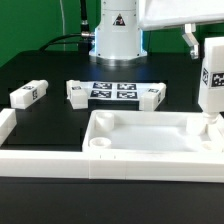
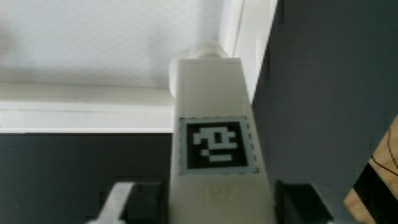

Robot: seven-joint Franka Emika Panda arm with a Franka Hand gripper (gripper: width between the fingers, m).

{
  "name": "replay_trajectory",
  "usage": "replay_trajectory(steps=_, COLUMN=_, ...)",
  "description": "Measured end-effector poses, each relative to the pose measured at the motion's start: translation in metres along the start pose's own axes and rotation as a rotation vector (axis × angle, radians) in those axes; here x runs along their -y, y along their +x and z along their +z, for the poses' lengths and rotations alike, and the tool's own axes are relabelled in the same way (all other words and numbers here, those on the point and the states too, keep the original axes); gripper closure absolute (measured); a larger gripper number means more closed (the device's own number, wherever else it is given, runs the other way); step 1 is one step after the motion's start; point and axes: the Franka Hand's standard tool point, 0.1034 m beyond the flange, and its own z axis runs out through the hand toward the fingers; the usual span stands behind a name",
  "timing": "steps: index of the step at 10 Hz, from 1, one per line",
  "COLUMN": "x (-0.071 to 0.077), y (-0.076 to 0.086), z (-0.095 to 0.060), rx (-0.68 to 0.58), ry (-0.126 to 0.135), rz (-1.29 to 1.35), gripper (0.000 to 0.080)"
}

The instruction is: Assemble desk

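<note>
Right now the desk top (image 1: 140, 135) lies flat on the counter (image 1: 60, 122), at the near side of the exterior view. Its rim is up, and one round socket (image 1: 97, 146) shows plainly at the near corner on the exterior view's left. The leg (image 1: 212, 78) we are fitting hangs upright over the far corner on the exterior view's right, with its lower end down at the rim. The tool (image 2: 210, 205) is closed on this leg, one finger on each flat side, spread only as wide as the leg is thick.

In the wrist view we see the leg's narrow tip against the white top, with dark counter close beside it. We cannot tell whether the tip sits in its socket, on the rim or just short of it. That is our main worry: if the tip is off centre, pressing down would land it on the rim or let it skid off onto the counter. If the leg leans, its tip could jam crooked in the socket.

The top looks loose, so a sideways push could slide it toward the border rail (image 1: 30, 160). The smooth leg could also twist in our grip.

Three loose legs (image 1: 28, 94) wait farther back, near the marker board (image 1: 113, 90), well apart from this corner and unlikely to interfere.
</note>
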Motion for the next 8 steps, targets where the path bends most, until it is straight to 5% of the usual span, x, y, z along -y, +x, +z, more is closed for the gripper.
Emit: replay_trajectory(steps=8, x=-0.005, y=0.013, z=0.007, rx=-0.002, ry=-0.008, rz=-0.173, gripper=0.0512)
